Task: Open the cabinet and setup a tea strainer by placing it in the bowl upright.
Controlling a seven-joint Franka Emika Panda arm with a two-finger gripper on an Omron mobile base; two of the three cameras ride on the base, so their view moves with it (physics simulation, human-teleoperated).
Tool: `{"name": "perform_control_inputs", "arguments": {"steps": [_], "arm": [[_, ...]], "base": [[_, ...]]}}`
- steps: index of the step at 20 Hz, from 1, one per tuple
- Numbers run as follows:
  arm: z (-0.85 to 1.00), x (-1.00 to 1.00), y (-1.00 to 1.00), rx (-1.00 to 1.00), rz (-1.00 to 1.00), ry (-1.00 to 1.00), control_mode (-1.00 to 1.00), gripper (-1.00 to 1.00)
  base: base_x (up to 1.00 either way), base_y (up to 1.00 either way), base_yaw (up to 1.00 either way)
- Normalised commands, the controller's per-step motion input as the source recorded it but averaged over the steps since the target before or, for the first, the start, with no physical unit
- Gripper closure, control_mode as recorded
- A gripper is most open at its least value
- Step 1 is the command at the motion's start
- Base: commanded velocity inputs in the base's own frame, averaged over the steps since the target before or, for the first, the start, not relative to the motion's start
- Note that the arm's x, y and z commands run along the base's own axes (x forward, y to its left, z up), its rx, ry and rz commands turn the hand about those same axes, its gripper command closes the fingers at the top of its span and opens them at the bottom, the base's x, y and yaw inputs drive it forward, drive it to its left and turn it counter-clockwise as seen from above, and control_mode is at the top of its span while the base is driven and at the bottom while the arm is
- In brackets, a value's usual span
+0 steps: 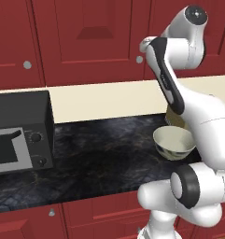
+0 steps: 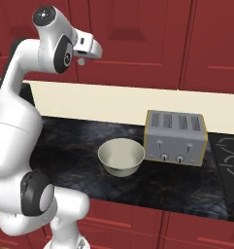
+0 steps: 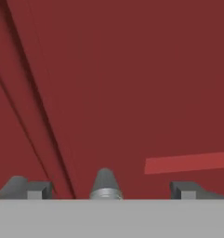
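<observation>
A kitchen: red cabinets (image 1: 93, 42), toaster (image 2: 175, 138), microwave (image 1: 21, 132) on dark counter (image 1: 104, 154)

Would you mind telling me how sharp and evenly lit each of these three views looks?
Left base view: flat light, soft shading inside the bowl. Right base view: even, no glare on the toaster. Hand view: fairly sharp, cabinet door grooves clear, knob between the fingers clean-edged.

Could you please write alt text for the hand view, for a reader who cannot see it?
The open gripper sits close against a dark red cabinet door, with a small silver knob between its two dark fingertips. The door's raised-panel grooves run diagonally across the left of the picture.
</observation>
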Motion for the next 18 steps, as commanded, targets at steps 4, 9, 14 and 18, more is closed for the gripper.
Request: {"name": "perform_control_inputs", "arguments": {"steps": [4,9,14,18], "arm": [[-0.13,0.35,0.00,0.00,0.00,0.00,-1.00,-1.00],[-0.24,0.17,0.00,0.00,0.00,0.01,-1.00,-1.00],[-0.21,0.00,0.00,0.00,0.00,0.01,-1.00,-1.00],[-0.31,0.00,0.00,0.00,0.00,0.00,-1.00,-1.00]], "base": [[0.00,0.00,0.00],[0.00,0.00,0.00],[0.00,0.00,0.00],[0.00,0.00,0.00]]}}
